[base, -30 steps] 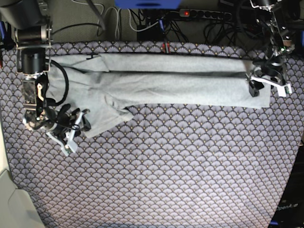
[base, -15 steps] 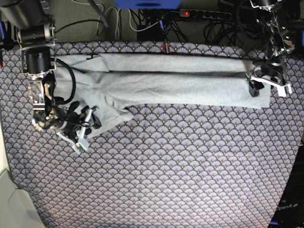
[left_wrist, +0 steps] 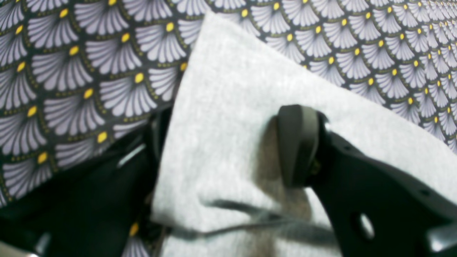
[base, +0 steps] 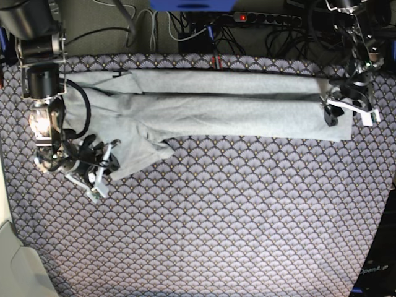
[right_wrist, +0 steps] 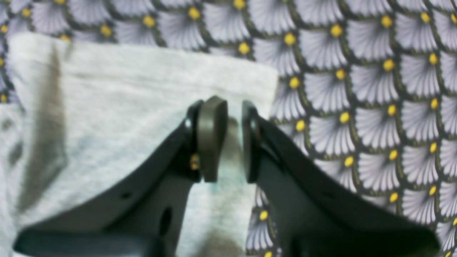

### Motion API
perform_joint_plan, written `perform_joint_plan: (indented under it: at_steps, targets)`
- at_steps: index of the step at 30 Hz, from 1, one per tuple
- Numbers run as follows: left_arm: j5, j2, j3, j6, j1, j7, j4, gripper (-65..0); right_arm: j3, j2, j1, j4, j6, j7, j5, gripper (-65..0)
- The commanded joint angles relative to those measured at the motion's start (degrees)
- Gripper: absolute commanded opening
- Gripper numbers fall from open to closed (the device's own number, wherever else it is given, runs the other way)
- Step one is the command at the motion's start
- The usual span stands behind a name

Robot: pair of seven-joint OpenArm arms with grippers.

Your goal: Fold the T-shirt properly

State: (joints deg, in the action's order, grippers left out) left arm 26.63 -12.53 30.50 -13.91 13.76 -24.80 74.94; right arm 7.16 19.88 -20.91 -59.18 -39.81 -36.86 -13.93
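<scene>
Fan-patterned tablecloth (base: 235,210) under T-shirt (base: 223,105), both pincers, left (base: 345,110) and right (base: 102,168), over its corners.

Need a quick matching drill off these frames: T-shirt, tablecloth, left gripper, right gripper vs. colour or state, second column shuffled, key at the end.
Things:
1. T-shirt
2. tablecloth
3. left gripper
4. right gripper

Descriptions:
A. purple-grey, fan pattern with yellow dots
B. at the shirt's end on the base view's right
C. pale grey, folded into a long band
D. jaws nearly together over a cloth edge, at the base view's left

Pairs: 1-C, 2-A, 3-B, 4-D
</scene>
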Motion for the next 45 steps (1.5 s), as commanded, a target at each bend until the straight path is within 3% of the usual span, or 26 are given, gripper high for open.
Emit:
perform_joint_plan:
  at_steps: [1,8,10,13,45]
  targets:
    - [-1.71,0.62,-0.57,1.38,1.23,-8.65,-1.49,-24.3,-0.26,0.56,-1.73,-0.73,-0.19,1.04,-0.7,-49.2]
    - [-1.71,0.62,-0.57,1.38,1.23,-8.65,-1.49,-24.3,-0.34,0.38,-4.02,3.13,-0.19,1.57,-0.7,-47.2]
    - [-1.71,0.62,-0.57,1.38,1.23,-8.65,-1.49,-24.3,-0.26,0.3,-5.78,7.0,1.79,1.57,-0.97,-47.2]
    - [-1.71,0.62,-0.57,1.38,1.23,-8.65,-1.49,-24.3,-0.17,0.3,-7.09,11.13,2.23,1.65,-1.06,-47.2]
    - [-1.71,0.62,-0.57,1.38,1.23,-8.65,-1.75,-24.3,-1.75,0.3,-8.32,10.52,2.58,5.96,-0.97,-47.7]
